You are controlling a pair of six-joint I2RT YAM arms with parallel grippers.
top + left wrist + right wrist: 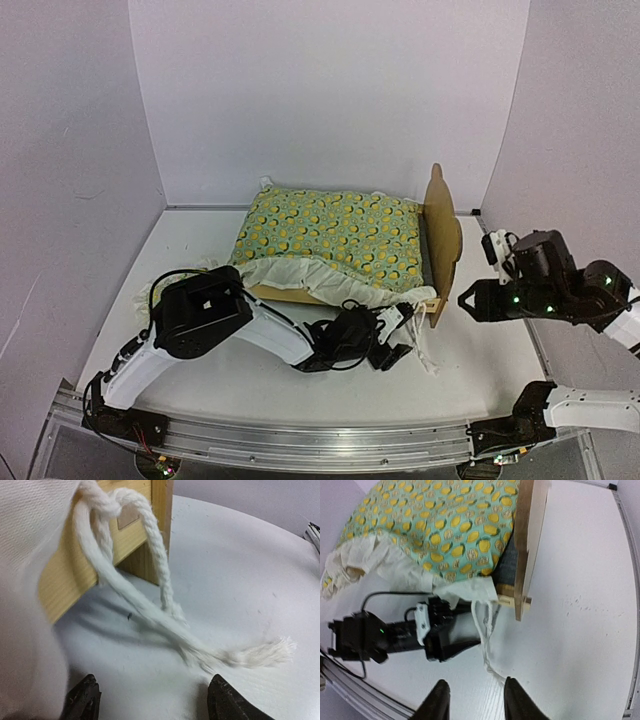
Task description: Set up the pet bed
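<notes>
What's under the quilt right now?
The quilt covers the pet bed; only its side rail, headboard and a sliver of dark base show. Anything else beneath is hidden.

left arm (205, 318): black, white links | right arm (545, 282): black, green LEDs

The pet bed (443, 245) stands right way up toward the far edge of the desk (470, 360), lying lengthwise across it. It is made of light plywood. Its rounded headboard (438, 200) rises at the end nearer the desk's right side. A low side rail (285, 294) faces the desk's near edge. A sliver of dark base panel (507, 565) shows by the headboard, and a quilt (330, 235) covers the rest.
</notes>
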